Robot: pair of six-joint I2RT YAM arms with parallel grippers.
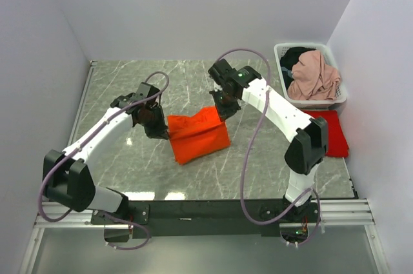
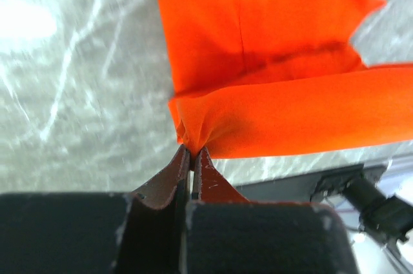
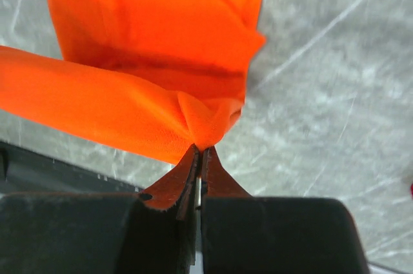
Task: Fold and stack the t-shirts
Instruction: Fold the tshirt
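Grey marble tabletop point(image 1: 122, 93), pale walls. Orange t-shirt point(image 1: 199, 137) at centre, partly folded, top edge lifted. Left gripper point(image 1: 164, 134) pinched closed on its left corner, right gripper point(image 1: 224, 113) likewise on its right corner. Red t-shirt point(image 1: 334, 133) lies far right.
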